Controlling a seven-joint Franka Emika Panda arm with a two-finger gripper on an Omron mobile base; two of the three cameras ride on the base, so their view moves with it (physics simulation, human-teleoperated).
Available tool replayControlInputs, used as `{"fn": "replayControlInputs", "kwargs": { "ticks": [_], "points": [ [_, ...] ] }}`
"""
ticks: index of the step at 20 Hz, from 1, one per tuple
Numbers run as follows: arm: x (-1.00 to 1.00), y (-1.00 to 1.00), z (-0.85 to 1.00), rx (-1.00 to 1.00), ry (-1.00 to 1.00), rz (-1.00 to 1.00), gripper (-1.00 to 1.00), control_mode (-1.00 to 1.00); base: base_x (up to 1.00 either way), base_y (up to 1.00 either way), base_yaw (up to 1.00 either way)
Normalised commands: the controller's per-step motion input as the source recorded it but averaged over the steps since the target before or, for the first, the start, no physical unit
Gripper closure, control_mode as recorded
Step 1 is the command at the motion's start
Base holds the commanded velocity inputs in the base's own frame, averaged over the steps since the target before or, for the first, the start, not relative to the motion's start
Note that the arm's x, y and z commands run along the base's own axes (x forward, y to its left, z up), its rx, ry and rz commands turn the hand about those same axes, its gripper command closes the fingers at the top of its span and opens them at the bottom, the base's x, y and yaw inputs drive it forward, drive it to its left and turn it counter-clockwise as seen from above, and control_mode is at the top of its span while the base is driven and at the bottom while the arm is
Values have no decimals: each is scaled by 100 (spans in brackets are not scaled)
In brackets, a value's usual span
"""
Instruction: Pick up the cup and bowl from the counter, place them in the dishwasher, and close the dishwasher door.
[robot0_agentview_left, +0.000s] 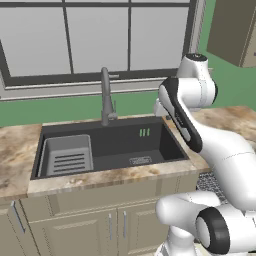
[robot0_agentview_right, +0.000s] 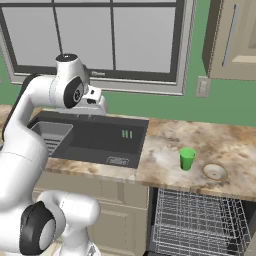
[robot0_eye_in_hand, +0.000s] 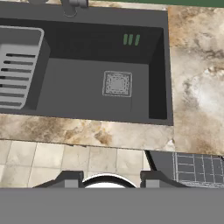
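On the marbled tabletop (robot0_agentview_right: 220, 142) right of the sink (robot0_agentview_right: 95, 137), the green cup (robot0_agentview_right: 187, 159) looks light, rigid and slick: grip across its rim. The hand's (robot0_eye_in_hand: 109, 181) opening can't be judged; it holds nothing.

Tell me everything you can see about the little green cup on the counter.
The small bright green cup is plain, with no handle seen, and slightly tapered toward its base. It stands upright, mouth up, on the beige-brown marbled stone counter, right of the dark sink and left of the shallow pale beige bowl, apart from both. Nothing touches it except the counter.
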Motion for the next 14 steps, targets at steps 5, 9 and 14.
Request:
{"fn": "replayControlInputs", "kwargs": {
  "ticks": [5,9,14],
  "points": [
    [0,-12,0,0,0,0,-100,-100,0,0,0],
    [0,-25,-1,0,0,0,-100,-100,0,0,0],
    [0,-24,-13,-2,0,0,-100,-100,0,0,0]
  ]
}}
